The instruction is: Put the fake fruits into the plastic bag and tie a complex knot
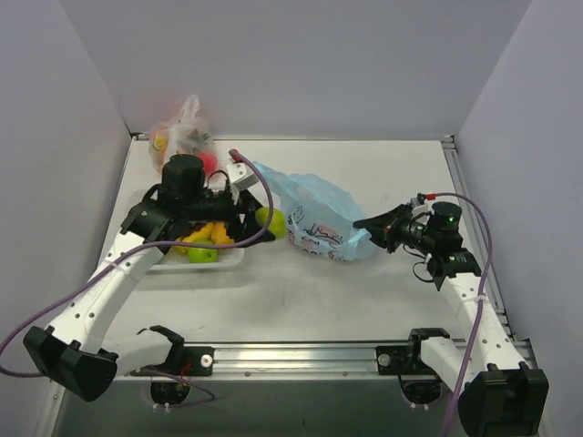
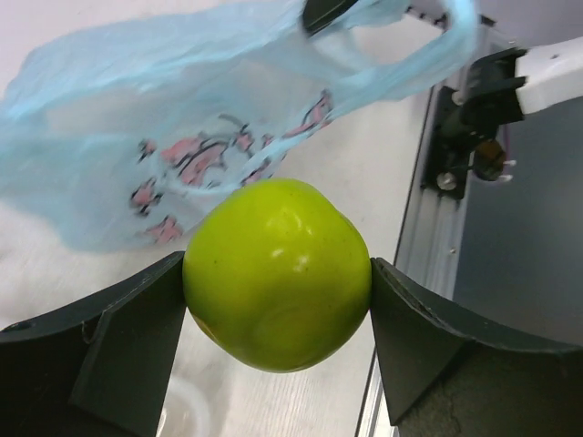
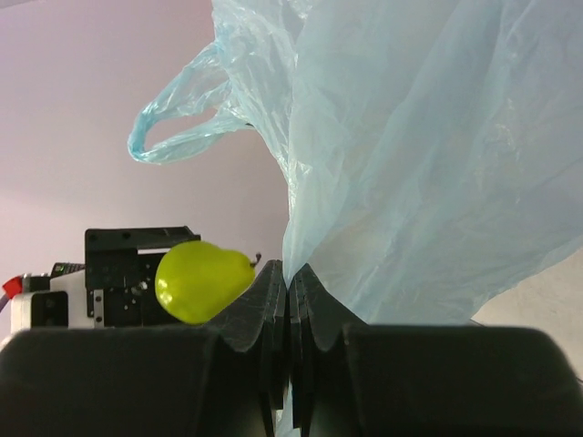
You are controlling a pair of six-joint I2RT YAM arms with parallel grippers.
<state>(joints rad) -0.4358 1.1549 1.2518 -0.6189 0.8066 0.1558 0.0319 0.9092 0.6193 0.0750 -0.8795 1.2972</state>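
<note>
Pear (image 2: pixel 276 273) clamped in my left end effector (image 1: pixel 266 222), mid-tabletop, a bit left of centre. The plastic bag (image 1: pixel 314 214) lies just to its right, long axis running toward the right edge. My right end effector (image 3: pixel 288 291) is pinched closed on the bag's film.

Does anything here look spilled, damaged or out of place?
Nothing stands out. The left gripper holds a whole green pear beside the plastic bag, and the right gripper pinches the bag's thin plastic.

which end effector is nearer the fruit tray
Left. The left end effector holds a green pear beside the tray; the right end effector pinches the blue bag beyond.
</note>
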